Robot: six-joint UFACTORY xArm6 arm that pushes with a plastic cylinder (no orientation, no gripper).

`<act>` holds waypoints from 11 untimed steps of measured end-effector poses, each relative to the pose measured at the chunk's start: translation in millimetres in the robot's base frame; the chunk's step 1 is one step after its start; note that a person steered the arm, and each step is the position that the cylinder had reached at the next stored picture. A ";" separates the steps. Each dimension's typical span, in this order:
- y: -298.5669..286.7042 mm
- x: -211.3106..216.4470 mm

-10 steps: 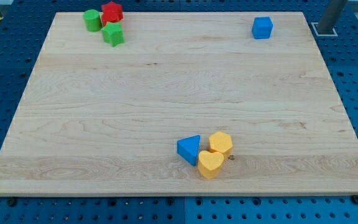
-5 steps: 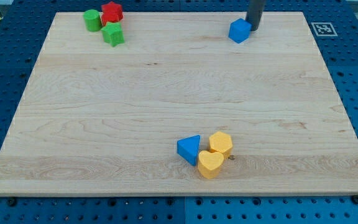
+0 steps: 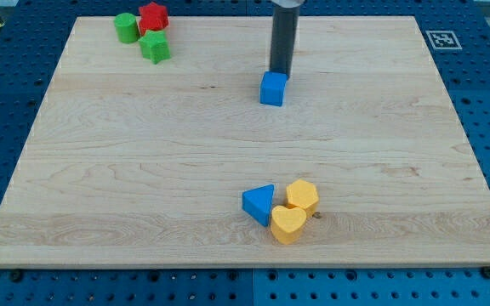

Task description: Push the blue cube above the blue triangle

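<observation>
While pressed against a side face of the blue cube (image 3: 272, 89), my tip (image 3: 279, 74) sits on the side toward the board's top edge; no claw fitted, just a plain dark rod, so nothing to open or close. Cube: upper middle of board, well apart from blue triangle (image 3: 259, 204) near the bottom edge, almost straight down from it. Push line likely runs toward bottom edge, stopping short. Matte, hard-edged blocks; pale wood grain board (image 3: 100, 170). Two yellow blocks (image 3: 294, 212) beside triangle. Red and green blocks (image 3: 143, 32) at top left corner.
</observation>
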State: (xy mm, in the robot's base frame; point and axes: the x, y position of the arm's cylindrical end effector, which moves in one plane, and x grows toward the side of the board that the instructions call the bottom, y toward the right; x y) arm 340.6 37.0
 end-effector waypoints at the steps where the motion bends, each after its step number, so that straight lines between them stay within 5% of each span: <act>1: -17.3 18.5; 3: -15.6 90.2; 7: 39.5 65.4; 11: 35.0 129.1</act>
State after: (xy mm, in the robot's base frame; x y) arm 469.6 72.0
